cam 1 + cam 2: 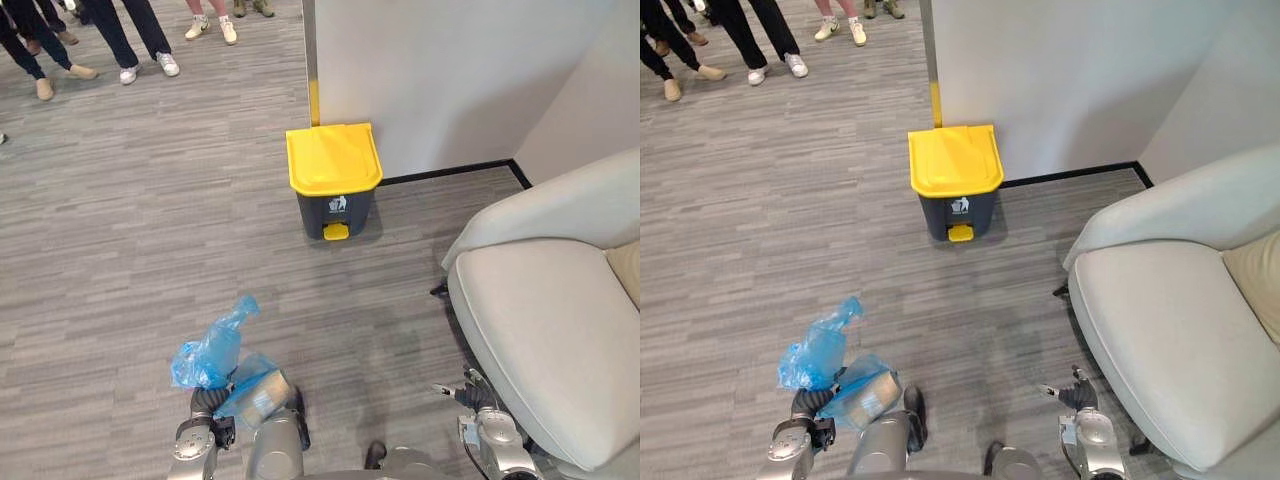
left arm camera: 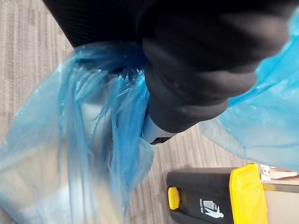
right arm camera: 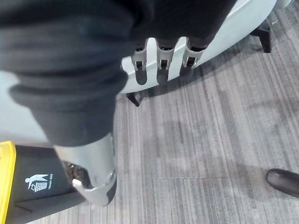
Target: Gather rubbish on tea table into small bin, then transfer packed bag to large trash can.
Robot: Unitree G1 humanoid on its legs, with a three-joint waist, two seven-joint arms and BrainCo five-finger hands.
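Observation:
My left hand (image 1: 204,402), low at the left, is shut on the gathered neck of a blue plastic bag (image 1: 214,348). The bag bulges above and beside the hand, with pale rubbish inside. In the left wrist view the bunched blue bag (image 2: 70,140) runs under the dark cover next to the thumb (image 2: 158,131). The large trash can (image 1: 333,170), dark grey with a closed yellow lid and a yellow pedal, stands ahead against the wall; it also appears as the trash can (image 2: 219,198). My right hand (image 1: 468,394) hangs low at the right, with relaxed fingers (image 3: 161,63) holding nothing.
A pale grey armchair (image 1: 555,330) fills the right side, close to my right hand. A white wall (image 1: 450,80) with a black skirting stands behind the can. Several people stand at the far left (image 1: 130,40). Grey carpet lies between me and the can.

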